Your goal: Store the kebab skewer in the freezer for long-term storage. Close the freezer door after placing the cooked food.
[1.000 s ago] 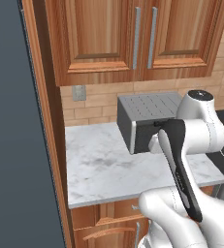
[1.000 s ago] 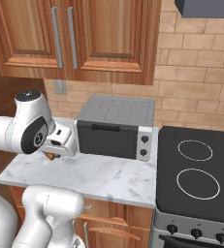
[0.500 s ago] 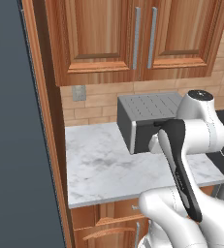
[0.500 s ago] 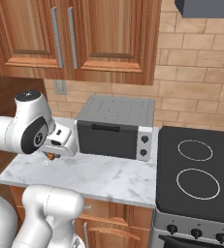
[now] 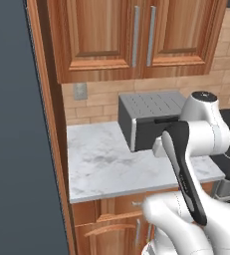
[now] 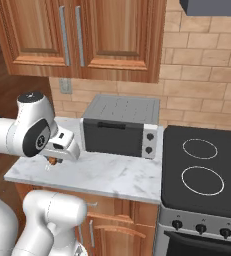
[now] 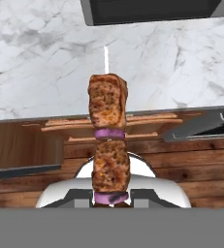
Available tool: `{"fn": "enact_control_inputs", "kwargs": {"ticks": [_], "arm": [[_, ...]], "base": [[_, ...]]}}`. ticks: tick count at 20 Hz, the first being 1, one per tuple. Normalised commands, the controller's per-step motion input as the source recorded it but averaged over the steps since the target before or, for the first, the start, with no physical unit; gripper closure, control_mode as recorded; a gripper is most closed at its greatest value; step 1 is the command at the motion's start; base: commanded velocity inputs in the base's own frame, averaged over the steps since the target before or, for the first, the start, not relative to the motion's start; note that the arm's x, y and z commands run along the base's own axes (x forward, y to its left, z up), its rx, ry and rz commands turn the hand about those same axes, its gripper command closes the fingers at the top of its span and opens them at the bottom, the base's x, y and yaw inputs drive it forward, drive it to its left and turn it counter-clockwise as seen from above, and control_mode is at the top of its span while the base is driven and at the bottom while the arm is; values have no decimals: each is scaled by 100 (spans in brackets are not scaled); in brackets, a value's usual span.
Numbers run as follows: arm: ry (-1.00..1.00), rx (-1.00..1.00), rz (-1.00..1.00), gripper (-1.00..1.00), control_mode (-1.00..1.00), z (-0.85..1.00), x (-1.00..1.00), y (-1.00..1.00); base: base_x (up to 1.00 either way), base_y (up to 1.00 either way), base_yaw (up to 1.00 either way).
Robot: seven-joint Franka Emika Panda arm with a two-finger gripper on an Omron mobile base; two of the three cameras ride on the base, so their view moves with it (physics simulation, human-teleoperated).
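Hand view: kebab skewer between shut fingers

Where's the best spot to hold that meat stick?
Low down, near the bottom end, where the gripper is already shut on the kebab skewer. The chunks are lumpy and stacked along a thin stick, so pinching from both sides at one end probably keeps it steady.

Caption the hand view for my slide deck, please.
Claw shut on a kebab skewer, held over the marble counter edge, toaster oven beyond.
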Motion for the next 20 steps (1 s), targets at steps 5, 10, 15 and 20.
{"fn": "enact_control_inputs", "kwargs": {"ticks": [5,10,15,20], "arm": [[0,0,0,100,100,0,0,0],[0,0,0,100,100,0,0,0],[0,0,0,100,100,0,0,0],[0,0,0,100,100,0,0,0]], "base": [[-72,0,0],[-75,0,2],[-60,2,0],[-35,23,8]]}}
